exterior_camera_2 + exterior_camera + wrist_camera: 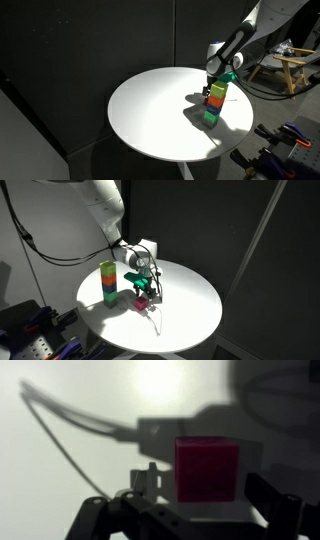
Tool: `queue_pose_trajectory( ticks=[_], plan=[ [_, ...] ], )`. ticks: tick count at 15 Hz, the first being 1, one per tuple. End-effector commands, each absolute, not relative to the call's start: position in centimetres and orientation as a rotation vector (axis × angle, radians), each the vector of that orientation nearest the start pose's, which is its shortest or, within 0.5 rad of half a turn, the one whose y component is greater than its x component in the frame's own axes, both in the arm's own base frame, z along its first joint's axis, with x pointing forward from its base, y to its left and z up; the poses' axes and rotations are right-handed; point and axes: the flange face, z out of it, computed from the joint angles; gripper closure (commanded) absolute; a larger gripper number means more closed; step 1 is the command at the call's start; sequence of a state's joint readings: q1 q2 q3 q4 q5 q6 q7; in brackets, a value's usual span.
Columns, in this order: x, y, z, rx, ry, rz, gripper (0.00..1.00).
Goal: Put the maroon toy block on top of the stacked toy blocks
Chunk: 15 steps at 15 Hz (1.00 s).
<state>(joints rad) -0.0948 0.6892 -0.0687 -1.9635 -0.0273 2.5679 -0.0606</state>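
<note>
The maroon toy block (208,468) lies on the white table, right between my gripper's (205,488) two dark fingers in the wrist view. There is a gap on the left side and the right finger is close, so the gripper is open around it. In an exterior view the block (142,303) sits just under the gripper (147,290), to the right of the stacked toy blocks (108,286). The stack shows yellow-green and orange on top and blue and green below. In an exterior view the stack (213,106) stands in front of the gripper (214,84), and the maroon block is hidden.
The round white table (190,310) stands on one leg before dark curtains. The shadow of a thin cable (70,440) lies on the tabletop beyond the block. A wooden chair (295,70) and dark equipment (290,135) are off the table's edge.
</note>
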Motion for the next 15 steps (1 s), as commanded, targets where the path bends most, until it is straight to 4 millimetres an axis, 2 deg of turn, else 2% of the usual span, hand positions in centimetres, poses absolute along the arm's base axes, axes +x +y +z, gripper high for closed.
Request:
queue_pose_trajectory(
  ticks=[1,15],
  plan=[
    [59.53,-9.65,10.66,-3.19,0.119,0.124,0.0],
    [59.48,-9.65,9.9,-3.191,0.115,0.14,0.0]
  ],
)
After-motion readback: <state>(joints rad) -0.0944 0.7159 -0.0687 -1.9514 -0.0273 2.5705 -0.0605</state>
